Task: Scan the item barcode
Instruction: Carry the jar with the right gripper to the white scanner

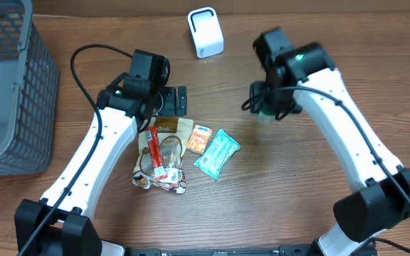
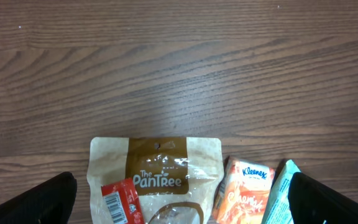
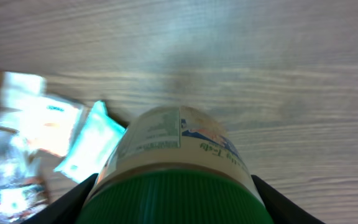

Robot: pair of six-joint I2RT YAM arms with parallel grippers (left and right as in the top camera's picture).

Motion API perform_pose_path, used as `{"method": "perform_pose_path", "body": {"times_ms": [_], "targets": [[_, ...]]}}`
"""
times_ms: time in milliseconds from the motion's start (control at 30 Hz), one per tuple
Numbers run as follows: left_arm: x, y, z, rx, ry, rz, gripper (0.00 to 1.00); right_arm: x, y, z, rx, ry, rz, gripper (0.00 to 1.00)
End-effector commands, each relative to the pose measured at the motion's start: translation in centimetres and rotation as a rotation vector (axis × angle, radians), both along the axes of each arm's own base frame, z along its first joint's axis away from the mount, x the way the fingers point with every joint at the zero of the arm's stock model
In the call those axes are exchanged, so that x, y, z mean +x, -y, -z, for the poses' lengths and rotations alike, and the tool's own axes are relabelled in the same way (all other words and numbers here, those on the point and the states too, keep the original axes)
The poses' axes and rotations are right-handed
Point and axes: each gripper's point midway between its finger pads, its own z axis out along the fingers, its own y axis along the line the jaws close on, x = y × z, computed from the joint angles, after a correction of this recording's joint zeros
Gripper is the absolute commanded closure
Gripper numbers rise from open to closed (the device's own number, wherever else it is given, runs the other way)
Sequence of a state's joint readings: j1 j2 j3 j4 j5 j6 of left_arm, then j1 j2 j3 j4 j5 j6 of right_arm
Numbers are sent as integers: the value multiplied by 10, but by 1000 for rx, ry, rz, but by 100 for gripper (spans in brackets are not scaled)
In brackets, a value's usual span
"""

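Right gripper (image 1: 264, 108) clamps jar (image 3: 179, 140) by its green lid; a slick lid may slip short of the far scanner (image 1: 205, 32). Left gripper (image 2: 182, 205) gapes.

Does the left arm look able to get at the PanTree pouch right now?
Probably yes: the left gripper hangs open over the PanTree pouch, whose top edge lies bare; only a red packet overlaps its lower part.

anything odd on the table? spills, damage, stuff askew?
Nothing spilled or damaged. Only untidy bit: a red packet lies skewed across the lower left of the PanTree pouch. The green-lidded jar in the right hand looks intact.
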State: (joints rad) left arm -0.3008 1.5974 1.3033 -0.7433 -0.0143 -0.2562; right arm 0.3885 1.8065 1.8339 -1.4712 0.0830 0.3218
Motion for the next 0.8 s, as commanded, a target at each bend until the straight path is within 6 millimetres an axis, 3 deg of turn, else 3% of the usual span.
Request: {"method": "perform_pose_path", "body": {"times_ms": [0, 100, 433, 567, 667, 767], "targets": [[2, 2, -8, -18, 15, -7, 0, 9, -4, -44, 35, 103, -22, 93], [2, 2, -8, -18, 15, -7, 0, 14, -6, -52, 41, 134, -42, 96], [2, 2, -8, -18, 15, -7, 0, 52, -27, -44, 78, 226, -124, 96], [2, 2, -8, -18, 15, -7, 0, 77, -40, -31, 98, 262, -138, 96], [2, 2, -8, -18, 15, -7, 0, 100, -66, -18, 166, 301, -260, 96], [2, 2, -8, -18, 15, -7, 0, 130, -81, -5, 192, 365, -274, 96]]}}
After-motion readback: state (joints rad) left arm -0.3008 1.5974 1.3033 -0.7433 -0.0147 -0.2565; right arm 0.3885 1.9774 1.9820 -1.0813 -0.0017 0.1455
